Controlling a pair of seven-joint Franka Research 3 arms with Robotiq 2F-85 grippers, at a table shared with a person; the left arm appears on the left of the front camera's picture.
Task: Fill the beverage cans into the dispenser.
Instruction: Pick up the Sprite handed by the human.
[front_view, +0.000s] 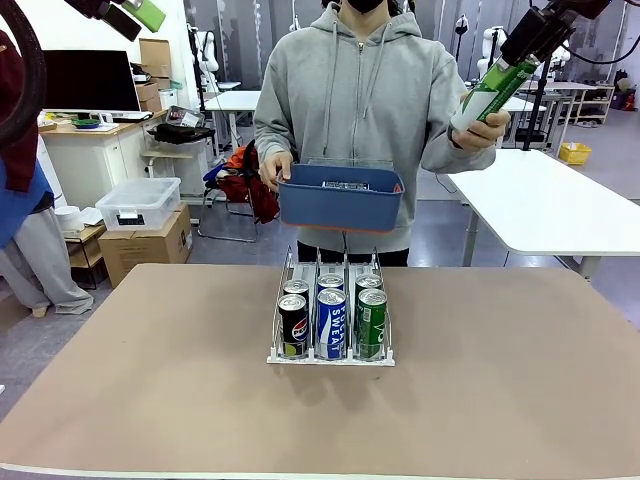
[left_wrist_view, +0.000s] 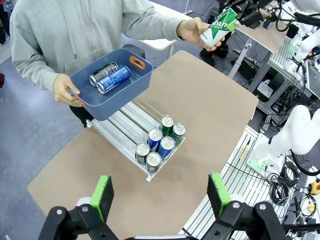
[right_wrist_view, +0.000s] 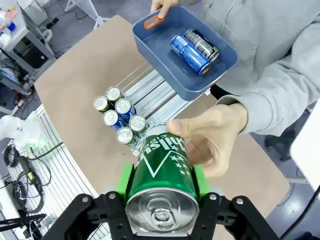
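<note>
The dispenser (front_view: 330, 357) stands mid-table with several beverage cans in its three lanes, a black one (front_view: 292, 324), a blue one (front_view: 331, 322) and a green one (front_view: 371, 321) at the front lip. High at the right, my right gripper (front_view: 520, 60) is shut on a green can (front_view: 493, 92); the person's hand (front_view: 482, 128) also holds that can. In the right wrist view the green pads of the right gripper (right_wrist_view: 162, 186) clamp the green can (right_wrist_view: 165, 157). My left gripper (left_wrist_view: 161, 195) hangs open and empty high at the left.
The person stands at the far edge holding a blue bin (front_view: 340, 198) over the back of the dispenser. Two cans lie in the blue bin (right_wrist_view: 165, 62), one blue (right_wrist_view: 189, 52) and one black (right_wrist_view: 201, 44). Bare tabletop (front_view: 150, 380) lies on both sides.
</note>
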